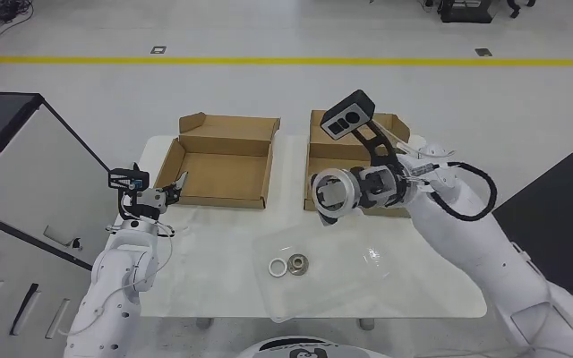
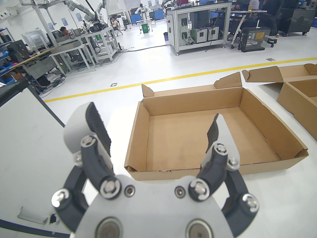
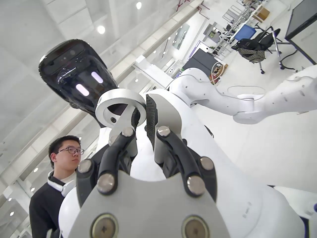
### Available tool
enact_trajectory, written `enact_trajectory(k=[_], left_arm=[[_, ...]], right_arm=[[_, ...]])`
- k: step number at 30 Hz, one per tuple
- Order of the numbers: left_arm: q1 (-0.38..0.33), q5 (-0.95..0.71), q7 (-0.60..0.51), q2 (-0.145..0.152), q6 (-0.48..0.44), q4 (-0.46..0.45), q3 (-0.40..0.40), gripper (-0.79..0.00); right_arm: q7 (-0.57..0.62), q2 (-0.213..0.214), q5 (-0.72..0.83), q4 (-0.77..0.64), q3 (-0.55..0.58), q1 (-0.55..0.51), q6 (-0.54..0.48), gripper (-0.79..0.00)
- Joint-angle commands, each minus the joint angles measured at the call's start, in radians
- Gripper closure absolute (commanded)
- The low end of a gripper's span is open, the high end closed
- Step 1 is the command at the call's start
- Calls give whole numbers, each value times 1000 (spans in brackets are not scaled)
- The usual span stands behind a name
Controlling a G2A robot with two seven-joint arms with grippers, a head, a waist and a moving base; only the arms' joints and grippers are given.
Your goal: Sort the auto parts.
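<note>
Currently, the right gripper (image 3: 142,111) is clamping the wall of a metal ring (image 3: 118,96), with one finger sitting inside the ring and the other pressing on the outside. Seen from above, the ring is hanging in the air over the white table (image 1: 215,268), just in front of the near left corner of the right cardboard box (image 1: 320,134). The left gripper (image 2: 154,115) is hovering with its fingers spread wide and nothing between them, just beside the near left corner of the left cardboard box (image 2: 188,139). On the tabletop nearer the robot, a clear plastic sheet (image 1: 358,282) is lying flat. It is carrying a white ring (image 1: 279,266) and a small metal part (image 1: 299,263) side by side. Beyond the table, a yellow line (image 1: 269,60) is running across the pale floor, and workbenches (image 2: 81,48) are standing farther back in the room.
</note>
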Motion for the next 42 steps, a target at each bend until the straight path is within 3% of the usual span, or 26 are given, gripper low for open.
enact_trajectory(k=[1, 10, 18, 29, 35, 42], left_arm=[[0, 0, 0, 0, 0, 0, 0, -785], [0, 0, 0, 0, 0, 0, 0, -785], [0, 0, 0, 0, 0, 0, 0, -785], [0, 0, 0, 0, 0, 0, 0, -785], [0, 0, 0, 0, 0, 0, 0, -785], [0, 0, 0, 0, 0, 0, 0, -785]], right_arm=[[-15, -3, -15, -8, 1, -4, 5, 0], [-8, -22, -45, -37, 3, -21, -39, 0], [72, -63, 118, -27, -36, -26, -153, 0], [106, -106, 202, 9, -37, -26, -189, 0], [64, -116, 168, 35, -14, -33, -156, 0], [-6, -110, -1, 56, 15, -43, -27, 0]])
